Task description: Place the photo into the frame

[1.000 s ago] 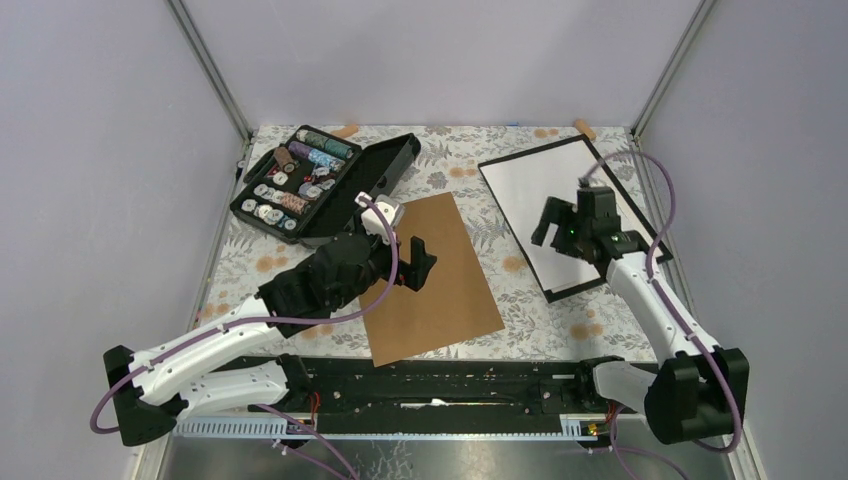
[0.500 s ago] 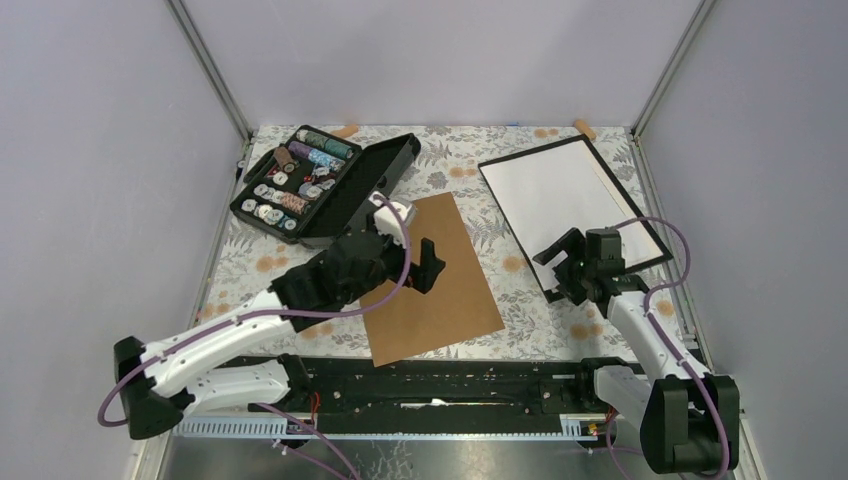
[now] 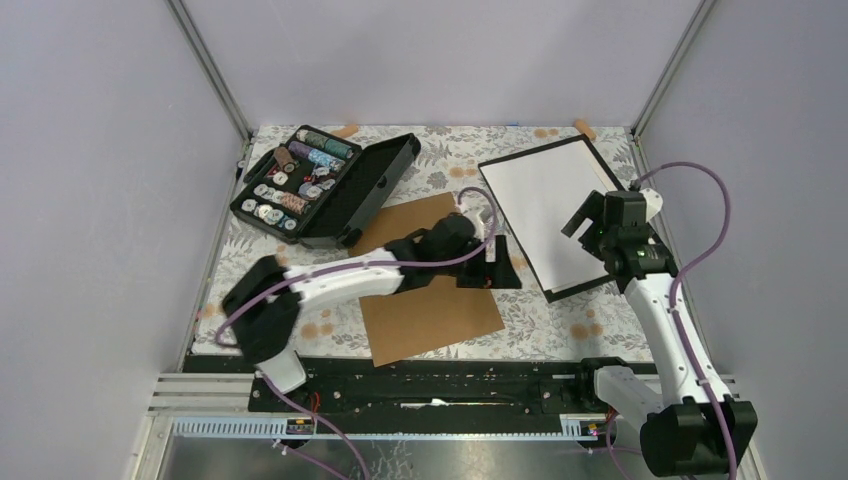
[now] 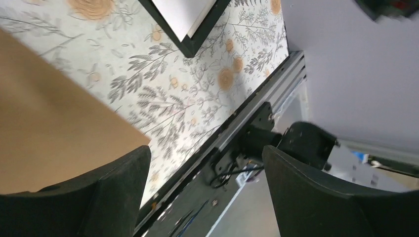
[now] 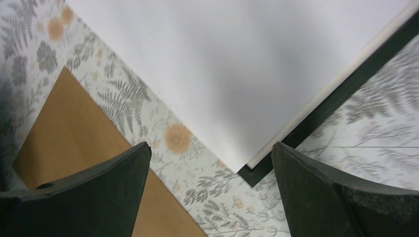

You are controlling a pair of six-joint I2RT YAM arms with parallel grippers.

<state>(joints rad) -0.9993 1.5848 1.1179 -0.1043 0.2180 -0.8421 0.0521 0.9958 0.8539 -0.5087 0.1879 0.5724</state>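
Fingers of the left gripper (image 3: 499, 266) are seen spread wide with nothing between them. They are held high at the right edge of the brown backing board (image 3: 425, 300), over the strip of floral tabletop (image 3: 450, 160) between that board and the frame (image 5: 346, 94). In the left wrist view the board's corner is shown at the left, a corner of the frame at the top, and bare patterned cloth under the gap.

The frame is laid flat at the far right of the tabletop, with its long sides slanted. The photo (image 3: 540, 205) is laid within it, blank white side up, so that no print is shown. In the right wrist view a cream strip is seen along one edge, between the paper and the black moulding.

Fingers of the right gripper (image 3: 588, 212) are likewise parted and empty, held above the photo's right half; the paper is not touched.

An open black case of thread spools (image 3: 320, 185) is placed at the far left, just beside the board's far corner.
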